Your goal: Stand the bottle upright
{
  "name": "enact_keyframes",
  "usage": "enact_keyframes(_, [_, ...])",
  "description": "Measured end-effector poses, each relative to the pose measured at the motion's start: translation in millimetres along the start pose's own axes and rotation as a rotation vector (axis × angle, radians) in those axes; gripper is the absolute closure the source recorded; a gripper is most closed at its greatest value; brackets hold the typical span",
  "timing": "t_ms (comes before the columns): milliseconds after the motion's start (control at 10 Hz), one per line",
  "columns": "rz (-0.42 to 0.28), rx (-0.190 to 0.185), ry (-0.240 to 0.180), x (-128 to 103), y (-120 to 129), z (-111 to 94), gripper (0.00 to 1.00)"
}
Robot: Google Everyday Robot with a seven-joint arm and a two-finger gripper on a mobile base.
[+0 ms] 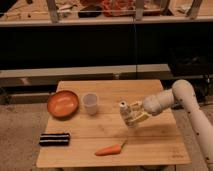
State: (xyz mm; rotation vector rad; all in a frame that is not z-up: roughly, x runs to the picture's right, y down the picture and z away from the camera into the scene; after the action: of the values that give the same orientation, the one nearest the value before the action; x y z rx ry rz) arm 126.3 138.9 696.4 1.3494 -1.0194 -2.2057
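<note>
The bottle is small, pale and translucent with a whitish cap on top. It is held roughly upright, slightly tilted, right of the table's middle. My gripper comes in from the right on a white arm and is shut on the bottle's body. I cannot tell whether the bottle's base touches the table.
On the wooden table are a translucent white cup, an orange bowl at the left, a dark striped bar at the front left and a carrot near the front. A dark shelf unit stands behind.
</note>
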Motion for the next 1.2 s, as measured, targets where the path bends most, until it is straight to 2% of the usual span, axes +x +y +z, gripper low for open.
enact_keyframes(100, [0.011,-0.052,0.006,0.4,1.1,-1.3,1.00])
enact_keyframes(600, [0.053,-0.166,0.035,-2.5,1.8,-6.5,1.00])
enact_keyframes(800, [0.078,-0.214,0.067,-8.1,1.4,-9.8,1.00])
enact_keyframes(1000, [0.092,-0.233,0.078,-10.2,1.3,-10.3,1.00])
enact_keyframes(1200, [0.100,-0.226,0.058,-8.9,-2.2,-2.6,1.00])
